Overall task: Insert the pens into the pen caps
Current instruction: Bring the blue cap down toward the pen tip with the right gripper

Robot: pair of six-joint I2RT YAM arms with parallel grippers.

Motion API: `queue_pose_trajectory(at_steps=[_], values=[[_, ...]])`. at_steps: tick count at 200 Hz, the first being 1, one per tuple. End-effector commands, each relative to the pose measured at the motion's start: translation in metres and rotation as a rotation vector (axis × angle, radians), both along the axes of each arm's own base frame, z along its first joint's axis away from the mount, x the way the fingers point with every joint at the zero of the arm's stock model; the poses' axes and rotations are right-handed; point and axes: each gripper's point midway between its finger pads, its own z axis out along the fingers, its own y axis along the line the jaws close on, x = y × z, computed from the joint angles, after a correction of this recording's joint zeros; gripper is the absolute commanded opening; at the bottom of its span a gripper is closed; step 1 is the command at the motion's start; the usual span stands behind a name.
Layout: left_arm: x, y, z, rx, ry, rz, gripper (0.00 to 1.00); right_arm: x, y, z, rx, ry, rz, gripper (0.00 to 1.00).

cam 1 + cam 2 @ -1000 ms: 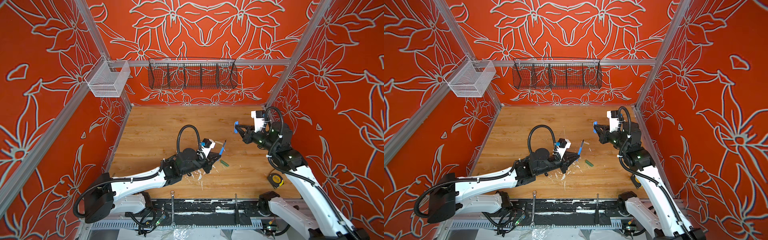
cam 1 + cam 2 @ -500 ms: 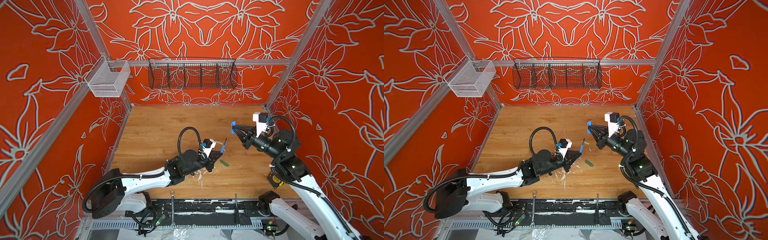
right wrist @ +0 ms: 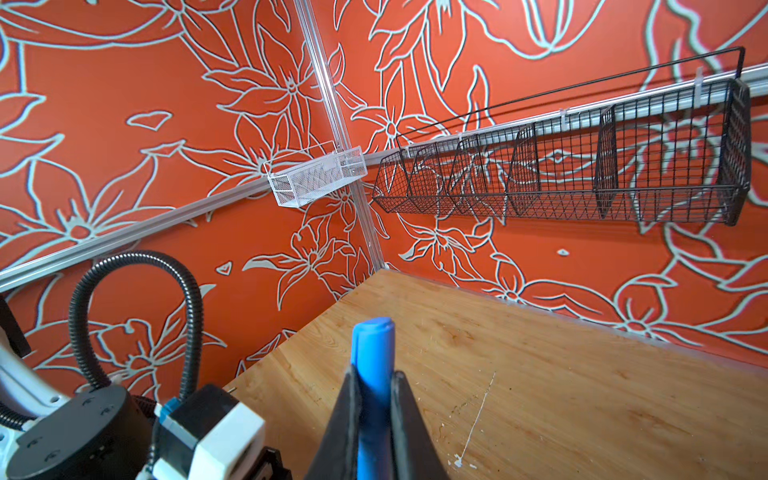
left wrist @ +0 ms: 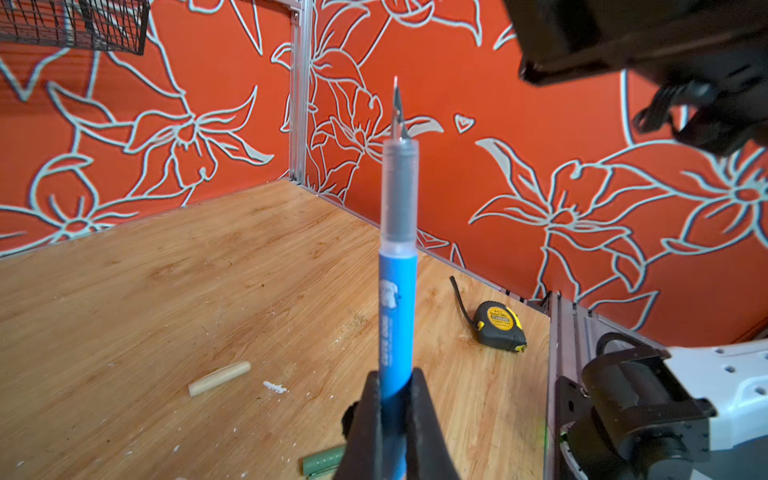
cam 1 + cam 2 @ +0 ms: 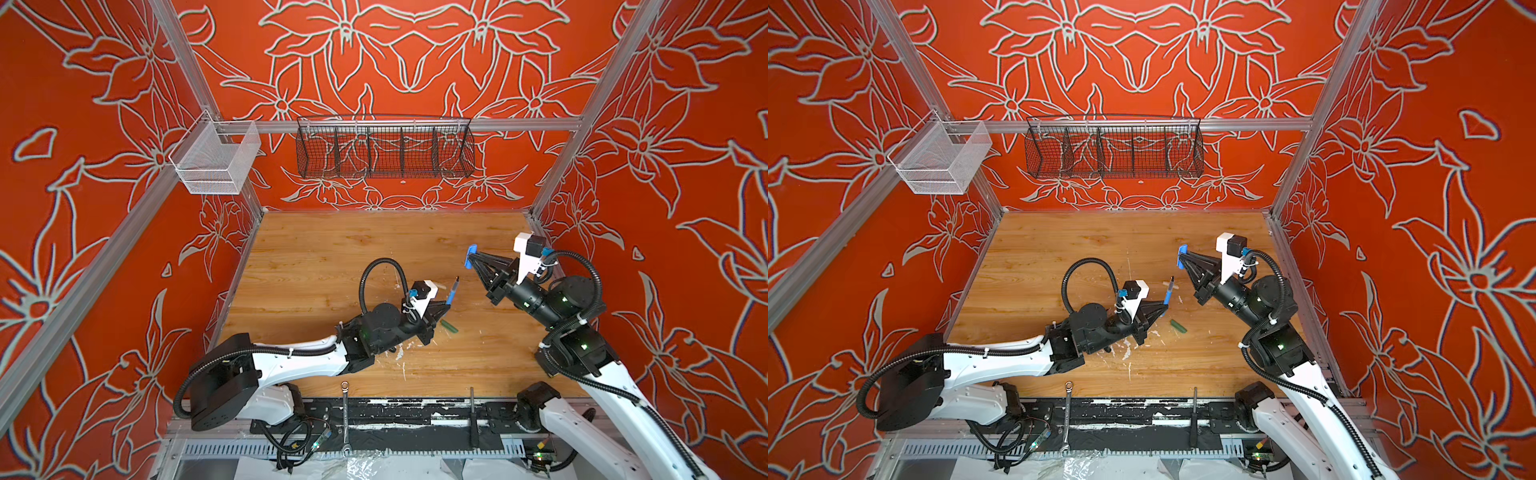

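Aloft over the tabletop (image 5: 332, 249), the left end effector (image 4: 392, 399) clamps the blue pen (image 4: 397, 299), the right end effector (image 3: 374, 386) pinches the blue cap (image 3: 374, 345) nearer the right edge; misaligned, they could jam

You are working in a robotics lab test cell. Orange floral-print wall panels (image 5: 415, 62) hang on a bare aluminium frame (image 5: 519, 124) around a wood-grain tabletop (image 5: 332, 249). A white-and-black left robot arm (image 5: 299, 361) and its right twin (image 5: 602, 399) mount on a paint-flecked black base plate (image 5: 415, 438) along the bottom edge, where a silver wrench (image 5: 345, 411) lies among loose cables.
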Motion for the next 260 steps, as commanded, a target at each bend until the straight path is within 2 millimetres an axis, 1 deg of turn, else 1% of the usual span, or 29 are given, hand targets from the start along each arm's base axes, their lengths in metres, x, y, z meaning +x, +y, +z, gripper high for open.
queue_pose_trajectory(at_steps=[1,19,46,79,118,165,176,207,236,260], values=[[0.003,-0.006,0.019,-0.003,-0.076,0.047,0.0,-0.003,-0.002,0.019,0.027,-0.058,-0.01,0.0],[0.006,-0.003,0.016,0.006,-0.089,0.076,0.0,-0.002,-0.002,0.018,0.038,-0.06,-0.015,0.0],[0.008,0.001,0.017,0.011,-0.108,0.096,0.0,-0.001,-0.004,0.015,0.047,-0.058,-0.022,0.0],[0.009,0.004,0.017,0.01,-0.115,0.114,0.0,0.003,-0.003,0.004,0.043,-0.025,-0.025,0.0],[0.007,0.001,0.017,0.017,-0.11,0.097,0.0,0.007,-0.002,-0.002,0.081,-0.009,-0.023,0.0],[0.006,0.0,0.017,0.02,-0.103,0.085,0.0,0.017,0.001,-0.011,0.11,0.004,-0.03,0.0],[0.006,0.0,0.018,0.022,-0.102,0.087,0.0,0.018,0.002,-0.01,0.117,-0.001,-0.025,0.0],[0.007,0.0,0.017,0.028,-0.099,0.092,0.0,0.019,0.007,-0.013,0.125,0.017,-0.004,0.0],[0.009,0.005,0.018,0.012,-0.099,0.117,0.0,0.018,0.006,-0.02,0.11,0.04,-0.017,0.0],[0.008,0.003,0.019,0.016,-0.1,0.108,0.0,0.016,0.005,-0.025,0.094,0.059,-0.023,0.0]])
